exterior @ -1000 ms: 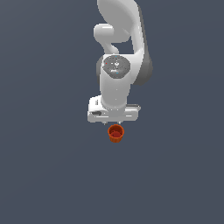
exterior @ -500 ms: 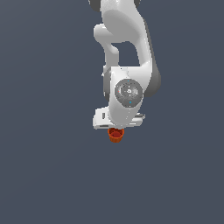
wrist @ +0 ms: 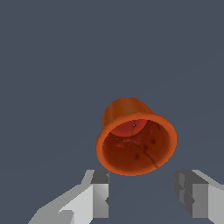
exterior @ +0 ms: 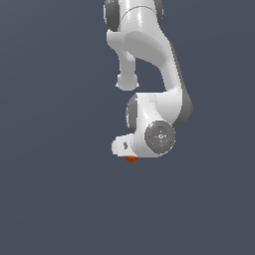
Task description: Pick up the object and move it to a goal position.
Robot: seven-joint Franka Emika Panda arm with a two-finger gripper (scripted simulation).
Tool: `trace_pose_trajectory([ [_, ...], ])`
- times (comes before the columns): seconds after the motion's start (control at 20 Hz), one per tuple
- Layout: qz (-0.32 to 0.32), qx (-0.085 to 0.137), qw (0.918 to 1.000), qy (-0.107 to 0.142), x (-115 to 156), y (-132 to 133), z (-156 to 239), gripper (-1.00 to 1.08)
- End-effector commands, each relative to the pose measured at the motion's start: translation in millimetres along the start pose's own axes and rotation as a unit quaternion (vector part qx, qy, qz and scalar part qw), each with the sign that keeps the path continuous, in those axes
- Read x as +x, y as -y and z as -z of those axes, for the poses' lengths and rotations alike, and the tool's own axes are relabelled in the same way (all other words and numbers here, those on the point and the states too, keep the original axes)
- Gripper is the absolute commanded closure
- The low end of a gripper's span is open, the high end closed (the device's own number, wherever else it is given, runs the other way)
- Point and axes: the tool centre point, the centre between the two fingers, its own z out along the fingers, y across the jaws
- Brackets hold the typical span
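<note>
From outside, my own wrist hides most of the cup (exterior: 131, 159); only an orange sliver shows beneath my pincer (exterior: 128, 155). At the wrist, the cup (wrist: 136, 140) sits between and just beyond my spread fingers (wrist: 99, 192), untouched. Half a second ago more of the cup showed below me.

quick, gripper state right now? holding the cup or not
Gripper: open, holding nothing; the two fingers stand apart and the orange-red cup sits just beyond their tips, not clamped.
</note>
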Motion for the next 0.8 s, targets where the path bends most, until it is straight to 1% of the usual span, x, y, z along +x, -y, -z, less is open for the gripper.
trace_pose_trajectory([
  [0.0,0.006,-0.004,0.9997,0.024,2,4,-6,-0.2],
  [0.4,0.022,-0.013,0.9955,0.091,7,17,-25,-0.2],
  [0.75,0.034,-0.02,0.9896,0.138,8,25,-39,-0.2],
])
